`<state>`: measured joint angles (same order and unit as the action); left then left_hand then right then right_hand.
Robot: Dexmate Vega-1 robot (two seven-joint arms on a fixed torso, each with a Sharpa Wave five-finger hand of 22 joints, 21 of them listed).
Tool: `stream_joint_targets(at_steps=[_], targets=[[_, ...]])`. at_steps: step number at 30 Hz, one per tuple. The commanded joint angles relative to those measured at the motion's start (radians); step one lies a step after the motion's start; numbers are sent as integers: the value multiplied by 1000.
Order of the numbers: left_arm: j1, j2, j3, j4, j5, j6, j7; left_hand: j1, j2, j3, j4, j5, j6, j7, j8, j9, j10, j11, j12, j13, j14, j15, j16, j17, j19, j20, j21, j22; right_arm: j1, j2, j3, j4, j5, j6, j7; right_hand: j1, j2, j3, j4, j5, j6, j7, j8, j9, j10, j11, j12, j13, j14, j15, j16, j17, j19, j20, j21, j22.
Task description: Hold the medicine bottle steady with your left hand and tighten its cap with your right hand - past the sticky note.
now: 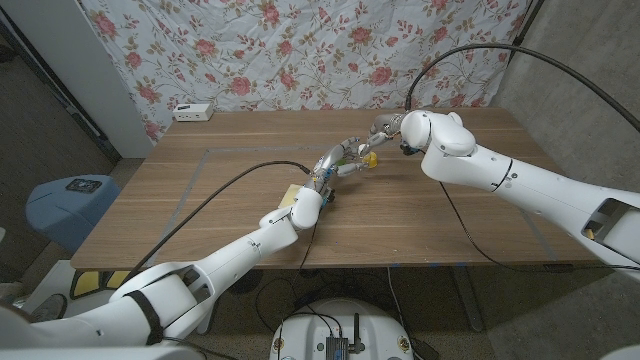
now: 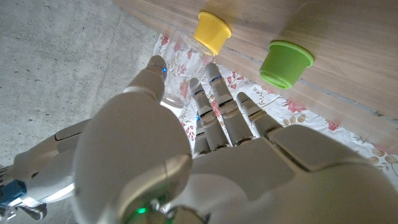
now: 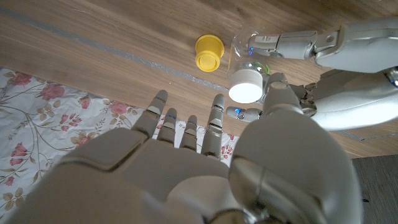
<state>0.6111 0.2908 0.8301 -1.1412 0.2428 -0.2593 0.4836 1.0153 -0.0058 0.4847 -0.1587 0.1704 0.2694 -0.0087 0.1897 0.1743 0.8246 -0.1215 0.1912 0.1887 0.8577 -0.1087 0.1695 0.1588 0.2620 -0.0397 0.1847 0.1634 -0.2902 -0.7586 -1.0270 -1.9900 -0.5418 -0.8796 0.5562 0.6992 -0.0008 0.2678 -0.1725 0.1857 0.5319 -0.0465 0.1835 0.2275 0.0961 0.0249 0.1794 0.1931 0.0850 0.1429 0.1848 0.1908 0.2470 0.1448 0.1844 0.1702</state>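
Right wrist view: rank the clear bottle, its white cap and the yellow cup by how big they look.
1. Clear bottle, held by the left hand.
2. White cap and yellow cup look about alike; the cap faces the camera and sits nearer, so I won't rank them.

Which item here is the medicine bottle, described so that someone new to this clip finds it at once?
Start at the wooden table and follow the robot's left hand to its fingertips near the table's middle. There it holds a small clear plastic bottle with a white round cap. The yellow cup and green cup beside it are opaque, upside down and unheld.
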Motion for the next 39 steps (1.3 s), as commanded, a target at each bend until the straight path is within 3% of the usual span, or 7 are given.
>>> stream_joint_targets(at_steps=[1, 15, 26, 39], targets=[[-10, -5, 4, 17, -3, -16, -7, 7, -6, -5, 0, 3, -2, -7, -4, 2, 41, -39, 6, 2, 7, -90, 5, 2, -2, -136, -1, 2, -6, 14, 7, 20, -16, 15, -2, 16, 1, 12, 3, 8, 19, -8, 11, 1, 2, 4, 9, 2, 1, 5, 7, 0, 3, -2, 4, 2], [-8, -10, 5, 22, -6, -15, -3, 7, -9, -9, 1, 4, -3, -7, -3, 2, 40, -40, 6, 2, 7, -91, 6, 2, -2, -136, 0, 2, -21, 25, 16, 35, -28, 20, -30, 40, 6, 23, 5, 7, 94, -29, 41, 0, 29, -5, 22, 1, 19, -11, 16, -1, 20, -8, 11, 2], [-10, -11, 5, 25, -7, -15, -3, 8, -8, -10, 2, 5, -3, -7, -3, 2, 40, -40, 6, 2, 7, -91, 5, 2, -2, -135, 0, 2, -33, 32, 18, 38, -46, 13, -51, 65, 8, 32, 8, 3, 196, -39, 73, -2, 71, -14, 32, 0, 49, -30, 24, -2, 41, -13, 15, 2], [-17, -15, 7, 39, -9, -22, -5, 8, -6, -10, 4, 5, -4, -6, -3, 2, 40, -43, 6, 2, 6, -90, 5, 1, -2, -134, -1, 2, -44, 43, 20, 46, -59, 6, -74, 77, 11, 37, 11, 2, 264, -50, 92, -4, 98, -24, 35, -1, 70, -42, 28, -2, 58, -15, 18, 2]])
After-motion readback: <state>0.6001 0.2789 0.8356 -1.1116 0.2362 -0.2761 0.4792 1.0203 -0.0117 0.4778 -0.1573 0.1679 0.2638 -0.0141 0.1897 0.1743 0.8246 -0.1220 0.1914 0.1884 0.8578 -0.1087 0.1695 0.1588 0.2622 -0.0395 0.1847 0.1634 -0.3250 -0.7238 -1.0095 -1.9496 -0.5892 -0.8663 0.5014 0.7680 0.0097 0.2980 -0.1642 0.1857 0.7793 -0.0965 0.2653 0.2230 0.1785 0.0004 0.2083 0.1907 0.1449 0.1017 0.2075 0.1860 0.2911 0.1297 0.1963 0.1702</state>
